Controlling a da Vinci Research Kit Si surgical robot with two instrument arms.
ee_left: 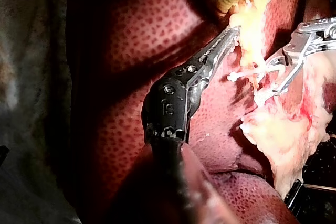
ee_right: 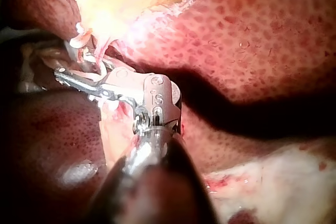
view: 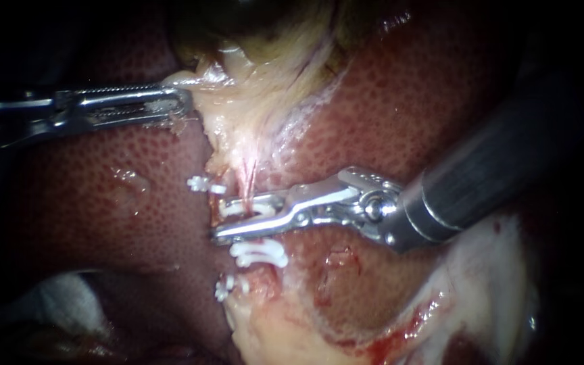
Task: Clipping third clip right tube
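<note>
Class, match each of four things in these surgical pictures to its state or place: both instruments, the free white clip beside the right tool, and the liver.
Column 1
1. slender metal left instrument
2. slender metal right instrument
3. free white plastic clip
4. dark red speckled liver

Column 2
A. broad mottled surface behind everything else
B. tool shut on pale yellowish tissue
C. seated on tissue, held by neither instrument
D. tool holds a loaded white clip around a thin reddish tube

Pairs: 1-B, 2-D, 3-C, 4-A
</note>
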